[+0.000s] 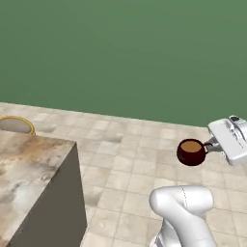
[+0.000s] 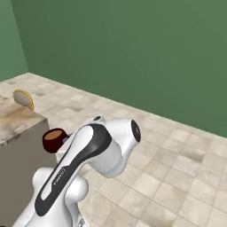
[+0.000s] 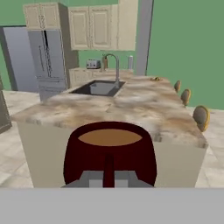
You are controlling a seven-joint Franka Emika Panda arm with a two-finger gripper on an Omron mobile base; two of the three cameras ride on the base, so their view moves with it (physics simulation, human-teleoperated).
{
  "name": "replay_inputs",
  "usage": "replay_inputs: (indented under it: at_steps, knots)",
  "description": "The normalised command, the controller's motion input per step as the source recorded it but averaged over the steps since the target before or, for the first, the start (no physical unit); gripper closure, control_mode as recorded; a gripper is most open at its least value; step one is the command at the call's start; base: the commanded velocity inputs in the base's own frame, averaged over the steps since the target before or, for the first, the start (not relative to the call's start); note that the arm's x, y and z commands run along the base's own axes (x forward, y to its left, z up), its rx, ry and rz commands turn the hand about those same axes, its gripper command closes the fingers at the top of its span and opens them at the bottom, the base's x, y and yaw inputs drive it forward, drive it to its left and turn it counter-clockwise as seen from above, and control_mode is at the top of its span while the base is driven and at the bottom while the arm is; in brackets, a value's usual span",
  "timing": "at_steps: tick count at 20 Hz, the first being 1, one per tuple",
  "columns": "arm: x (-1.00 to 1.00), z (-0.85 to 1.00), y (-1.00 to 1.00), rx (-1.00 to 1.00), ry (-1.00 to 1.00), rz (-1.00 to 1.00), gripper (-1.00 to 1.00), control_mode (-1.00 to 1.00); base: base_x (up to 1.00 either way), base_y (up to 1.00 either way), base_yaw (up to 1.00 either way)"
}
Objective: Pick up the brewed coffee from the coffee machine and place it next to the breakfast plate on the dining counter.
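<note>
The brewed coffee (image 1: 191, 151), a dark maroon mug of light brown liquid, hangs in the air over the tiled floor. My gripper (image 1: 211, 146) is shut on its side handle. From the right base the mug (image 2: 54, 138) peeks out left of my arm, close to the corner of the dining counter (image 2: 13, 119). In the hand view the mug (image 3: 109, 151) sits just ahead of my gripper (image 3: 109, 177), with the beige marbled dining counter (image 3: 131, 105) stretching away beyond it. The counter's near end (image 1: 29, 164) lies left of the mug. The coffee machine is out of view. A tiny yellowish thing (image 3: 155, 78) at the counter's far end is too small to identify.
Yellow-framed stools (image 3: 201, 117) line the counter's right side; one stool (image 1: 14, 124) stands at its corner. A sink (image 3: 98, 88) with a faucet is set into the counter. A silver fridge (image 3: 43, 57) and cream cabinets (image 3: 92, 26) stand behind. Green walls bound the tiled floor (image 1: 140, 159).
</note>
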Motion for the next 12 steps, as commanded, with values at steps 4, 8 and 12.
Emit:
replay_inputs:
  at_steps: [4, 8, 12]
  knots:
    - [0.00, 0.00, 0.00, 0.00, 0.00, 0.00, 1.00, 1.00, 1.00, -0.74, 0.45]
    - [0.00, 0.00, 0.00, 0.00, 0.00, 0.00, 1.00, 1.00, 1.00, -0.64, 0.49]
    - [0.00, 0.00, 0.00, 0.00, 0.00, 0.00, 1.00, 1.00, 1.00, -0.44, 0.58]
